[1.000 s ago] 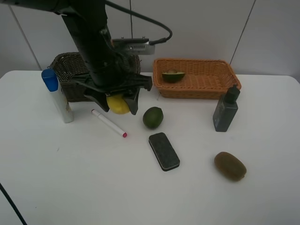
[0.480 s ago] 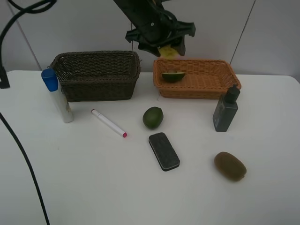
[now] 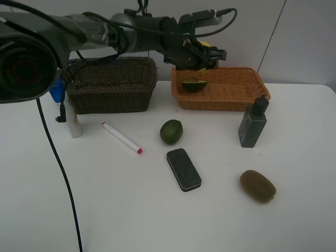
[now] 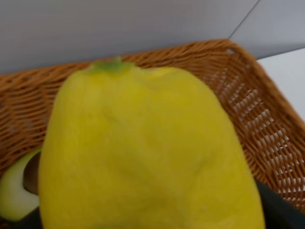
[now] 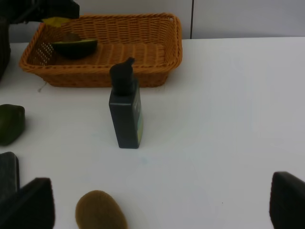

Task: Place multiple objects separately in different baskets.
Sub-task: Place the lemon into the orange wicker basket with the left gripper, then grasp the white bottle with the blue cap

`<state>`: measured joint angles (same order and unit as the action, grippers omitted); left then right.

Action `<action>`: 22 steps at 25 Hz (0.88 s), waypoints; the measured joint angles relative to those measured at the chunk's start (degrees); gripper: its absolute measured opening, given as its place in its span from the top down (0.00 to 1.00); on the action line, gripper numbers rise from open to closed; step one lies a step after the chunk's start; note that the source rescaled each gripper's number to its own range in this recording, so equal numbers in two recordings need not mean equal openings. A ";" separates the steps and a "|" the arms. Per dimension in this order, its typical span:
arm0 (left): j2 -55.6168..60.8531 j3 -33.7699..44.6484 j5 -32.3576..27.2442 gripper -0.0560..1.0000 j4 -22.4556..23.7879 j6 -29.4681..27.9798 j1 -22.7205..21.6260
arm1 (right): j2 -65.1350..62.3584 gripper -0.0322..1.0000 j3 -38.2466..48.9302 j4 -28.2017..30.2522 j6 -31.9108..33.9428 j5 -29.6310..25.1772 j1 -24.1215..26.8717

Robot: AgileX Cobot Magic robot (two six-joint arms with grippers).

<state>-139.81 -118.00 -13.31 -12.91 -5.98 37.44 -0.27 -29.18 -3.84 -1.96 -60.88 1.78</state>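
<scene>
My left gripper point(image 3: 199, 56) is shut on the yellow lemon point(image 3: 204, 47) and holds it above the back left corner of the orange-tan basket point(image 3: 231, 100). The lemon point(image 4: 152, 152) fills the left wrist view. The halved avocado point(image 3: 193, 84) lies in that basket. The dark brown basket point(image 3: 110, 100) stands to its left. On the table lie the marker point(image 3: 122, 138), lime point(image 3: 171, 131), black eraser point(image 3: 184, 169) and kiwi point(image 3: 258, 186). The dark grey bottle point(image 3: 252, 124) and the blue-capped bottle point(image 3: 56, 90) stand upright. My right gripper point(image 5: 159, 207) is open and empty, over the table near the kiwi point(image 5: 101, 210).
The left arm and its cables stretch over the dark brown basket and partly hide the blue-capped bottle. A grey wall stands right behind both baskets. In the right wrist view the dark grey bottle point(image 5: 125, 112) stands in front of the orange-tan basket point(image 5: 174, 33).
My left gripper has carried the lemon from in front of the dark brown basket back and to the right, to above the orange-tan basket. The other objects have not moved.
</scene>
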 joint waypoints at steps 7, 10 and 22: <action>-1.17 -0.50 0.16 0.00 -0.18 1.65 0.00 | 0.00 0.00 0.00 0.00 0.00 0.00 0.00; -0.44 -0.50 -3.63 0.00 -0.18 1.65 0.00 | 0.00 0.00 0.00 0.00 0.00 0.00 0.00; 16.34 -0.50 -35.82 0.00 0.69 -0.16 0.00 | 0.00 0.00 0.00 0.00 0.00 0.00 0.00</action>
<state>-123.48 -118.50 -49.13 -12.22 -6.14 37.44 -0.27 -29.18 -3.84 -1.96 -60.88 1.78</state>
